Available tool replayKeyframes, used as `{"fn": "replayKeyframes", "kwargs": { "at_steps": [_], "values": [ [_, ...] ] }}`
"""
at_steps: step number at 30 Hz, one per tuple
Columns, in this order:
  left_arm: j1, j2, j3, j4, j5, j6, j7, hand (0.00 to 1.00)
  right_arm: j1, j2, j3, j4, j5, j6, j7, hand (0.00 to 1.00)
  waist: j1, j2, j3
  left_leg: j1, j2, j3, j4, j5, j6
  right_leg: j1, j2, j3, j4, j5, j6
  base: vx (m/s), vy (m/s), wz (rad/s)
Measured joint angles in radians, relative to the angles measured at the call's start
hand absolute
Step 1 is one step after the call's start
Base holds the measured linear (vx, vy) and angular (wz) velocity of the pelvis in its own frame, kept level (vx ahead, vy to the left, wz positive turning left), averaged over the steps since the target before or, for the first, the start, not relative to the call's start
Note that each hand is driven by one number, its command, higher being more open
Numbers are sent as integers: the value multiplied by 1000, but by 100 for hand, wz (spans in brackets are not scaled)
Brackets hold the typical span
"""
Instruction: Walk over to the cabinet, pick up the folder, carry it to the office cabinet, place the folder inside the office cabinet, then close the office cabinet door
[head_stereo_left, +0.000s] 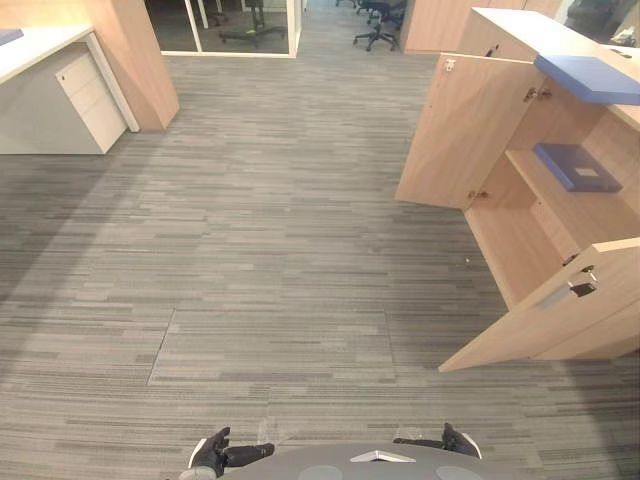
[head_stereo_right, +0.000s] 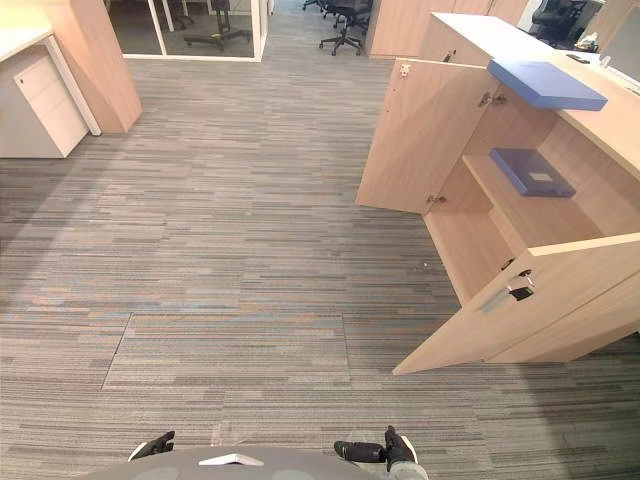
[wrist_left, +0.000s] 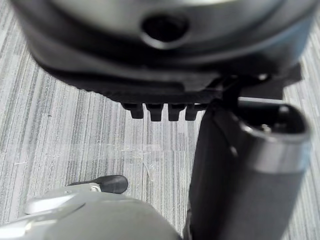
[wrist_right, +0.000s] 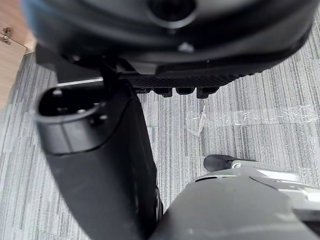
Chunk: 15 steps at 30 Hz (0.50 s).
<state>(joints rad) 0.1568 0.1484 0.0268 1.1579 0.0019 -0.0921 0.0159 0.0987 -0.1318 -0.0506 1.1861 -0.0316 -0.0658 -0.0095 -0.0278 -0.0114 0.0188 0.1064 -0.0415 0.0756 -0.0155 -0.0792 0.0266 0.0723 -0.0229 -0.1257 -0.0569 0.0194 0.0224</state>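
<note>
Left hand (head_stereo_left: 215, 453): hangs low at the robot's left side over the carpet; fingers (wrist_left: 156, 111) relaxed and pointing forward, thumb (wrist_left: 245, 175) standing apart; it holds nothing.
Right hand (head_stereo_right: 385, 450): hangs low at the robot's right side, fingers likewise relaxed, empty.
Carpet (head_stereo_left: 280, 230): grey striped tiles, with a strip of clear tape (wrist_right: 240, 117) stuck down below the hands.
Office cabinet (head_stereo_left: 505, 240): light wood, ahead and to the robot's right, well apart from both hands.
Far door (head_stereo_left: 465, 130): swung wide open.
Near door (head_stereo_left: 570, 320): also open, its dark handle (head_stereo_left: 583, 288) facing up.
Shelf (head_stereo_left: 575, 212): inside the office cabinet, at mid height.
Blue folder (head_stereo_left: 575, 166): lies flat on the shelf, toward its back.
Second blue folder (head_stereo_left: 590, 78): lies flat on the cabinet top (head_stereo_left: 520, 28), one corner overhanging the open front.
White drawer unit (head_stereo_left: 90, 95): far left, against a wood panel.
Office chairs (head_stereo_left: 378, 22): at the far end of the room.
</note>
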Motion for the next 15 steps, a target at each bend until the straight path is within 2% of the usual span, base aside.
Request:
{"fn": "replayKeyframes", "kwargs": {
  "at_steps": [7,15],
  "values": [
    [-3,3,-2,2,-10,0,-22,100,-15,4,-18,18,-1,0,1,100,0,0,11,26,0,4,-6,-8,-13,23,-2,-17,2,-7,25,5,3,0],
    [0,6,-13,2,-32,-6,-23,100,-16,4,-19,19,1,0,1,100,0,5,15,27,-1,6,-5,-4,-6,24,-3,-20,5,-9,24,-59,-22,-1]
  ]
}}
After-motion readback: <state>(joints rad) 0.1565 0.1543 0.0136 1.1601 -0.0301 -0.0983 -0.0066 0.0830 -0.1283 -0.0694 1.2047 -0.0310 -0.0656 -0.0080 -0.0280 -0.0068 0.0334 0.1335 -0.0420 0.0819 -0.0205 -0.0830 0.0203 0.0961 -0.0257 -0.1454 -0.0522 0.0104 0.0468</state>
